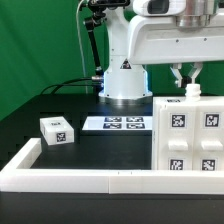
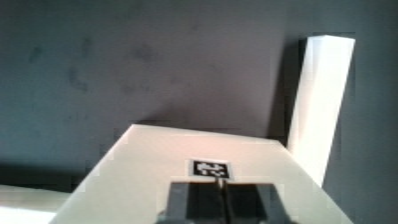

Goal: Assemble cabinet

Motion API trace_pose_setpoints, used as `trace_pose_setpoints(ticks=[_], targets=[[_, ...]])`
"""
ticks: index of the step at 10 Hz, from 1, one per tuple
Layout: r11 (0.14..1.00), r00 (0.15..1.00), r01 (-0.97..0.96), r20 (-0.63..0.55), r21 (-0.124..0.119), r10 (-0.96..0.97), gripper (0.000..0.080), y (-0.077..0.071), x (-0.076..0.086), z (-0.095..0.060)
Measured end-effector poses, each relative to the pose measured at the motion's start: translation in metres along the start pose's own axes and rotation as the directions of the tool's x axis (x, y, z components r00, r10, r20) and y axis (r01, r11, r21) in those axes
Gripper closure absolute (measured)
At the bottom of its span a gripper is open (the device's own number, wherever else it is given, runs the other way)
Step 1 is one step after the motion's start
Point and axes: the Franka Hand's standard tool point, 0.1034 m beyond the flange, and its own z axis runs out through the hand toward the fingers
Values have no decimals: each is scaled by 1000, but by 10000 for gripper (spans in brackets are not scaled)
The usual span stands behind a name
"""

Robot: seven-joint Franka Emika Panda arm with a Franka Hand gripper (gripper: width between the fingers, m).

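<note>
On the exterior view I have the cabinet (image 1: 192, 140) at the exterior view's right, a big white box sitting on the black table (image 1: 60, 105) just inside the white border rails (image 1: 80, 178), with black-and-white tags on its blocks facing the camera. The gripper (image 1: 188, 78) hangs straight down over the cabinet's top edge, very near it; I cannot say whether it touches. The fingers are shut, with nothing between them. One small white block (image 1: 57, 130) with a tag lies alone on the table toward the exterior view's left, well apart from the cabinet. The marker board (image 1: 115, 124) lies flat between that block and the cabinet, in front of the arm's base (image 1: 124, 80). On the wrist view the gripper (image 2: 222, 200) shows as two dark fingers (image 2: 196, 205) close together with only a thin slit between them, right over a white face of the cabinet (image 2: 151, 165) that carries a small tag (image 2: 214, 167). Beside it a long white bar (image 2: 322, 90) runs across the dark table (image 2: 125, 60); I cannot tell what it belongs to.
</note>
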Motion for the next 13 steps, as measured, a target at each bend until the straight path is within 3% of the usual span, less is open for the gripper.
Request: trace_pose_setpoints(ticks=[1, 2, 3, 4, 5, 6, 7, 8, 9, 11, 13], targets=[[1000, 1000, 0, -1, 0, 0, 798, 0, 0, 0], [1000, 1000, 0, -1, 0, 0, 702, 0, 0, 0], [1000, 1000, 1, -1, 0, -1, 702, 0, 0, 0], [1000, 1000, 1, -1, 0, -1, 514, 0, 0, 0], [1000, 1000, 3, -5, -1, -3, 378, 0, -2, 5], [1000, 1000, 18, -9, -2, -18, 196, 1, -16, 22], [999, 999, 36, 4, -3, -36, 196, 6, -37, 33], [998, 998, 63, 9, -3, -63, 73, 16, -53, 37], [996, 996, 85, 10, -4, -85, 15, 31, -70, 46], [988, 988, 155, 2, -11, -155, 4, 74, -102, 65], [981, 981, 196, 17, -11, -195, 2, 113, -122, 73]])
